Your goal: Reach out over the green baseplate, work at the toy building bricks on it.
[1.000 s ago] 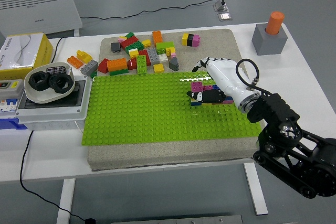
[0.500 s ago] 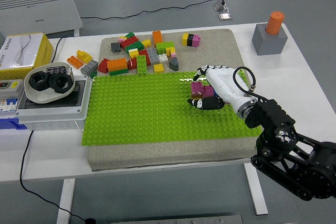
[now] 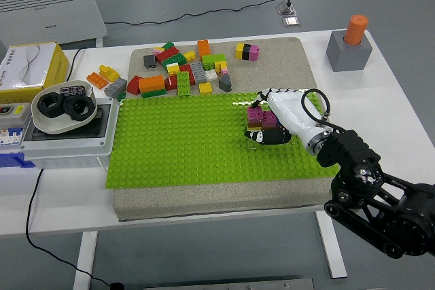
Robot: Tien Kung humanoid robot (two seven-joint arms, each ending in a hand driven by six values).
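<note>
The green baseplate (image 3: 204, 137) lies on a beige mat (image 3: 217, 195) at the middle of the white table (image 3: 401, 93). Toward its 2 o'clock corner stands a small stack of bricks (image 3: 261, 117), magenta on top with a brown one beneath. The right hand (image 3: 275, 119), white-shelled with black fingers, is wrapped around this stack: the thumb (image 3: 262, 136) lies across at 6 o'clock of it and the other fingers curl over from 12 o'clock, so the hand grips the bricks. Its black arm runs off toward 4 o'clock.

Against the picture from one second ago the hand has drawn closer in around the stack and the forearm sits lower; since half a second ago little has changed.

At 12 o'clock of the plate, on the mat's far strip, lies a heap of loose bricks (image 3: 180, 73), with a yellow-black-pink brick (image 3: 247, 51) apart at 1 o'clock.

At 9 o'clock, a white bowl (image 3: 46, 121) holds two large black nuts (image 3: 61, 105) and rests on a grey-white box (image 3: 75, 142). Beyond it at 10 o'clock is a yellow box (image 3: 30, 66). At 2 o'clock of the table a grey block (image 3: 348, 53) holds an upright orange peg (image 3: 357, 28).
</note>
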